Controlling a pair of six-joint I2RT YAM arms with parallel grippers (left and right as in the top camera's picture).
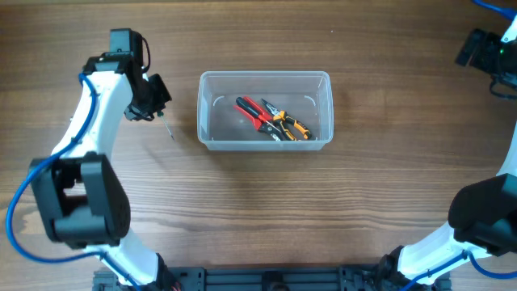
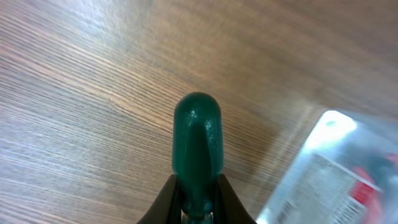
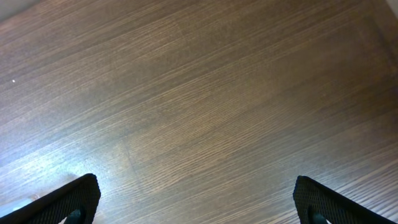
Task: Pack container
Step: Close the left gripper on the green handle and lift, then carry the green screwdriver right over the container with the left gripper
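The clear plastic container [image 1: 265, 75] stands mid-table, with red-handled pliers [image 1: 250, 111] and orange-and-black pliers [image 1: 289, 124] lying in it. To its left, my left gripper [image 1: 150, 100] is shut on the green handle [image 2: 196, 134] of a screwdriver. The tool's thin metal shaft [image 1: 170, 132] points toward the table beside the container's left wall. In the left wrist view my left gripper [image 2: 196, 194] pinches the handle from both sides, and the container [image 2: 336, 171] shows blurred at the lower right. My right gripper [image 3: 196, 199] is open over bare wood, far from the container.
The right arm [image 1: 487, 50] sits at the table's far right corner. The bases of both arms stand along the front edge. Wooden tabletop [image 1: 266, 210] surrounds the container on all sides.
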